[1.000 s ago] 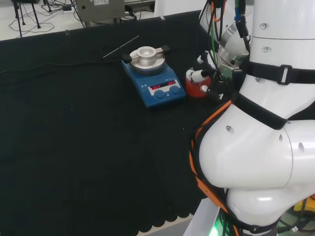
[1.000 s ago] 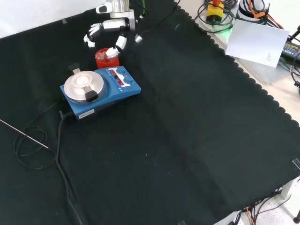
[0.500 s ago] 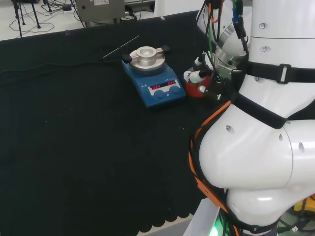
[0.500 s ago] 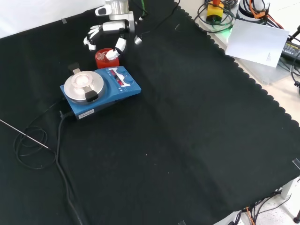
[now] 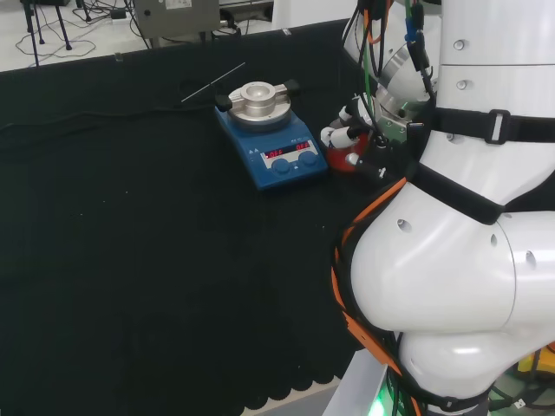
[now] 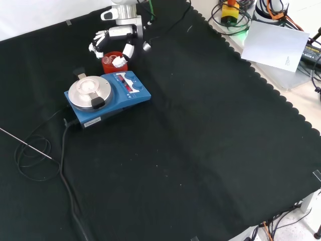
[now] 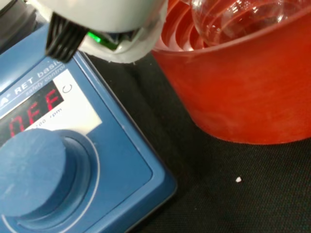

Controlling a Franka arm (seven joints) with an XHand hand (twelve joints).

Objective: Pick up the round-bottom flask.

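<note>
The round-bottom flask (image 7: 235, 19) is clear glass and sits in a red ribbed stand (image 7: 243, 92), close up in the wrist view. In the front view the stand (image 6: 109, 66) is just behind the blue hotplate (image 6: 108, 93). The hand (image 6: 116, 36) hovers over the stand with relaxed, spread fingers (image 6: 95, 44) on the stand's left. Its thumb (image 6: 120, 60) reaches over the stand's right rim. In the head view the hand (image 5: 345, 130) partly covers the stand (image 5: 355, 161). I cannot tell whether the thumb touches the flask.
The blue hotplate (image 5: 270, 143) with its metal top and red display stands right next to the stand. Its cable (image 6: 65, 150) runs along the cloth, and a thin rod (image 5: 212, 82) lies to its left. The arm's white links (image 5: 451, 243) are on the head view's right.
The hand has barely moved over the red stand, and its fingers still straddle the stand. Stand, flask and hotplate have stayed put.
</note>
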